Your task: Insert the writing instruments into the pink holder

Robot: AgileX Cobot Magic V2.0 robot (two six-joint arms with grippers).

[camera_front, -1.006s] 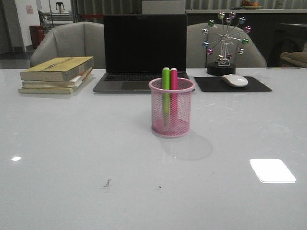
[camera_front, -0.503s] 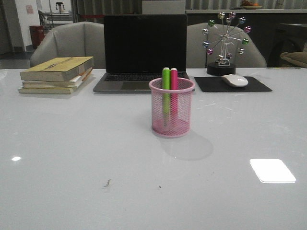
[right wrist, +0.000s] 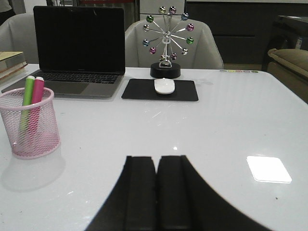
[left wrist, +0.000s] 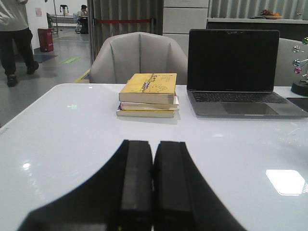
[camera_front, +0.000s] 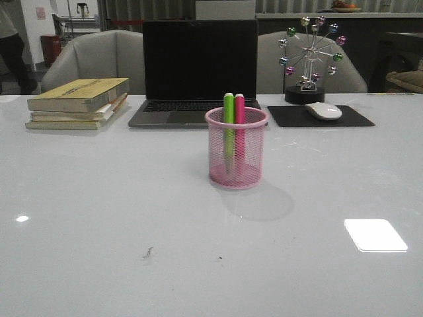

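Both pincers mostly closed on nothing: left gripper [left wrist: 153,192] low over the near left part of the white table [camera_front: 99,218], right gripper [right wrist: 156,192] low over its near right part. One pink holder [camera_front: 236,148] standing upright midway across the table, toward the far edge, with two markers upright and side by side inside, one lime green marker [camera_front: 229,125] and one pink marker [camera_front: 239,127]. Along the far edge: one stack of three books [camera_front: 78,104] toward the left corner, one open laptop [camera_front: 199,69], one mouse [camera_front: 323,110] on one black pad [camera_front: 320,117].
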